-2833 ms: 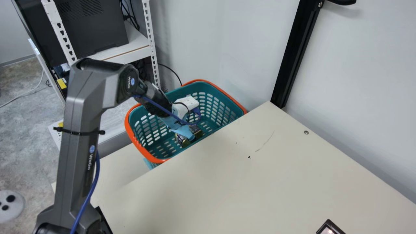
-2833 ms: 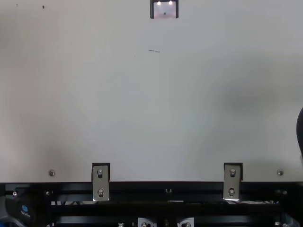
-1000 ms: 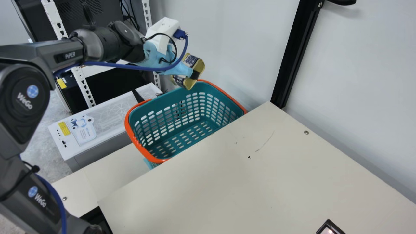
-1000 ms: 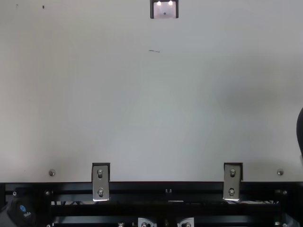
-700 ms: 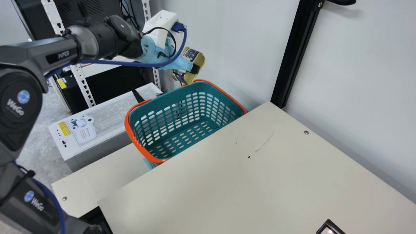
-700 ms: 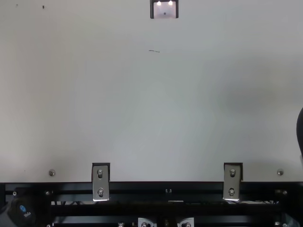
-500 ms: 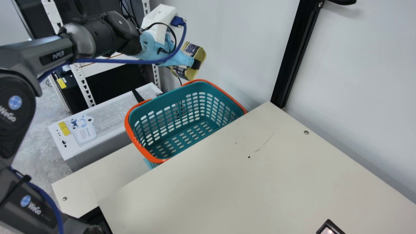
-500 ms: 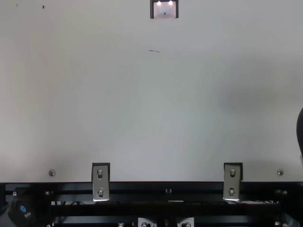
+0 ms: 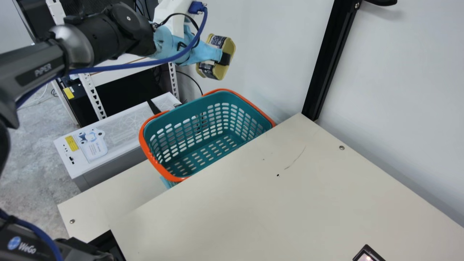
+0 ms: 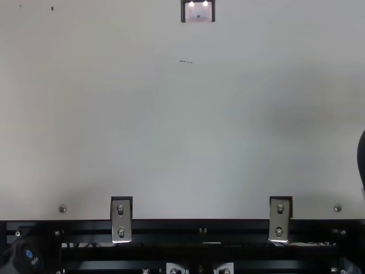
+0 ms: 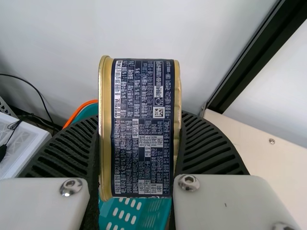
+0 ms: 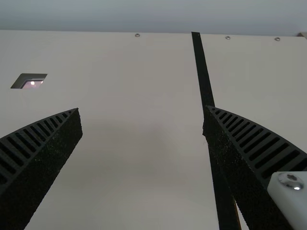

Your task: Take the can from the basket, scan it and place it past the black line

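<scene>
Above the basket (image 9: 181, 114), the left jaws held the can (image 11: 142, 127), probably stiff, best gripped end to end; the right jaws stood wide.

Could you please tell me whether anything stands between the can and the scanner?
Nothing visible does: the left gripper holds the can above the basket, with the tabletop stretching from there to the scanner.

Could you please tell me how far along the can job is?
Done: the can is out of the basket.
In hand: the left gripper holds it clamped, raised above the basket.
Left: scanning, presumably at the lit window, since the can is away from it; then setting it down past the black line, as it is not placed yet.
</scene>
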Motion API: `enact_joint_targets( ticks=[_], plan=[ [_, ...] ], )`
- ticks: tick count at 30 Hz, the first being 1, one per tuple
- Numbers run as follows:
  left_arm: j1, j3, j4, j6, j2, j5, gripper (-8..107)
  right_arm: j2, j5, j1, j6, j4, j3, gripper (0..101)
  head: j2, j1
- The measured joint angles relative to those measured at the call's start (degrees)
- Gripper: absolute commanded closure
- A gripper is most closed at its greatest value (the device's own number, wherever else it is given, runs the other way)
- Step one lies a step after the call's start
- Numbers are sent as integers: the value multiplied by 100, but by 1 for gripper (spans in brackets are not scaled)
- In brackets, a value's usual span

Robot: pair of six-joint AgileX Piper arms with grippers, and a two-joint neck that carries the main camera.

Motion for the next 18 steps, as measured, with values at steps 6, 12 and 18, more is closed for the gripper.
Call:
enact_joint_targets(
  ticks=[6, 12, 18],
  plan=[
    [-103, 84, 111, -424, -293, -67, 89, 0, 0, 0, 0, 0, 0, 0, 0, 0],
    [-117, 77, 196, -769, -575, 96, 89, 0, 0, 0, 0, 0, 0, 0, 0, 0],
    [-77, -26, 233, -1015, -850, 332, 89, 0, 0, 0, 0, 0, 0, 0, 0, 0]
  ],
)
